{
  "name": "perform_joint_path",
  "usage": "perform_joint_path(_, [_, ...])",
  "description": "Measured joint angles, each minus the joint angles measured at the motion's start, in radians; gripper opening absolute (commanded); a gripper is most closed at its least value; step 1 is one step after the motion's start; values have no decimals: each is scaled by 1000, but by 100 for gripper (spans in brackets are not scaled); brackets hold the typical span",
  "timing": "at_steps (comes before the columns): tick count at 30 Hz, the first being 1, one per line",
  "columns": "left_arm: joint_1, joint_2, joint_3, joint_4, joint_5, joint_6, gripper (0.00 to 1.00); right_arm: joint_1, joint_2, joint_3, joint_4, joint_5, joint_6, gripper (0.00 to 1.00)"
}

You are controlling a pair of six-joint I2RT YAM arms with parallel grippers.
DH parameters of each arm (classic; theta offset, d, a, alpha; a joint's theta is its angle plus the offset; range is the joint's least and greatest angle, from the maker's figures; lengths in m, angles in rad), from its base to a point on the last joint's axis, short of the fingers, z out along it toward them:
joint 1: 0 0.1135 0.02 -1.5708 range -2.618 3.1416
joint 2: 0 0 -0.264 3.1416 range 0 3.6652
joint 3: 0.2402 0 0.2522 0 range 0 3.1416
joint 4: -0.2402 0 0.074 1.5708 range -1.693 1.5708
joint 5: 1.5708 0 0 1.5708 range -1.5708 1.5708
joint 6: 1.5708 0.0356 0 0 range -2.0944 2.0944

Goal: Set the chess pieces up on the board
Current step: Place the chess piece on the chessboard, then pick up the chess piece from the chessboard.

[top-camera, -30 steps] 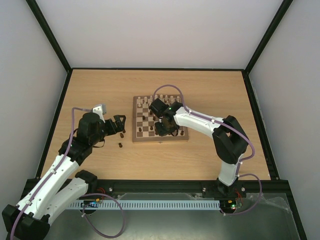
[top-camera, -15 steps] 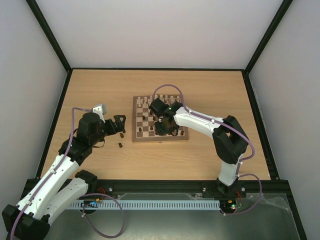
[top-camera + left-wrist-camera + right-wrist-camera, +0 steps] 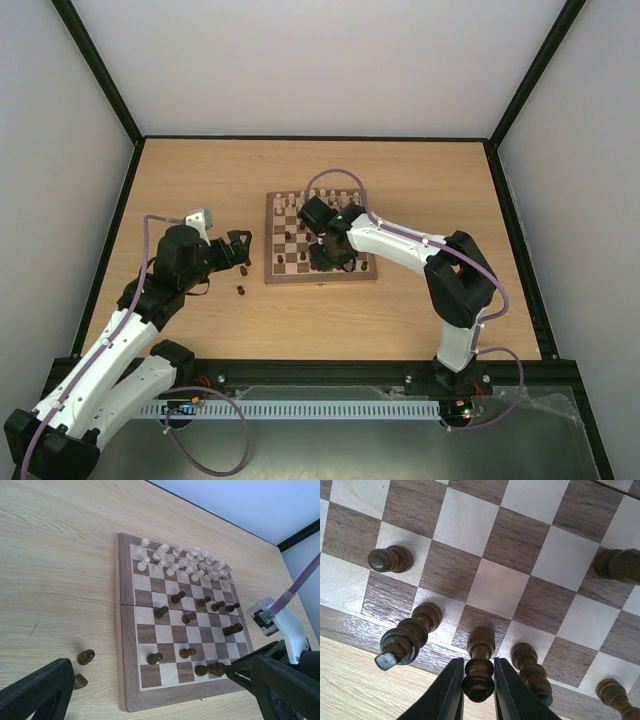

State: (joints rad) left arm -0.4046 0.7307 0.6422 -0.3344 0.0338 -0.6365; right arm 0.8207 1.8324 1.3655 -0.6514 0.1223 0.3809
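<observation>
The right hand [image 3: 478,666] is clamped on a dark piece [image 3: 479,679]. The piece stands at the edge of the board [image 3: 490,545]. The left hand [image 3: 150,670] is wide apart over the bench [image 3: 60,570]. Two loose pieces [image 3: 86,656] sit by one of its fingers, off the board.

We see the board [image 3: 148,634] lying flat, checkered, with a brown border. Cream pieces [image 3: 185,562] crowd its far rows, dark pieces [image 3: 189,617] are scattered over its near half, three dark ones [image 3: 86,656] sit off its left side, and several dark pieces stand upright on its near row.
</observation>
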Motion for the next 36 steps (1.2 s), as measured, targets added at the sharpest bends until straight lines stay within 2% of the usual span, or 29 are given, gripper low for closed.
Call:
perform_joint_path(4, [0, 0, -2, 0, 0, 0, 99, 0, 0, 0, 0, -2, -2, 24])
perform_joint_path(10, [0, 0, -2, 0, 0, 0, 99, 0, 0, 0, 0, -5, -3, 26])
perform_joint_path(19, [0, 0, -2, 0, 0, 0, 99, 0, -9, 1, -1, -5, -1, 39])
perform_joint_path(25, [0, 1, -2, -1, -9, 0, 99, 0, -86, 33, -6, 0, 2, 46])
perform_joint_path(30, [1, 11, -2, -1, -16, -3, 99, 0, -154, 55, -5, 16, 4, 47])
perform_joint_path(36, [13, 23, -2, -8, -25, -6, 99, 0, -164, 74, -2, -7, 0, 45])
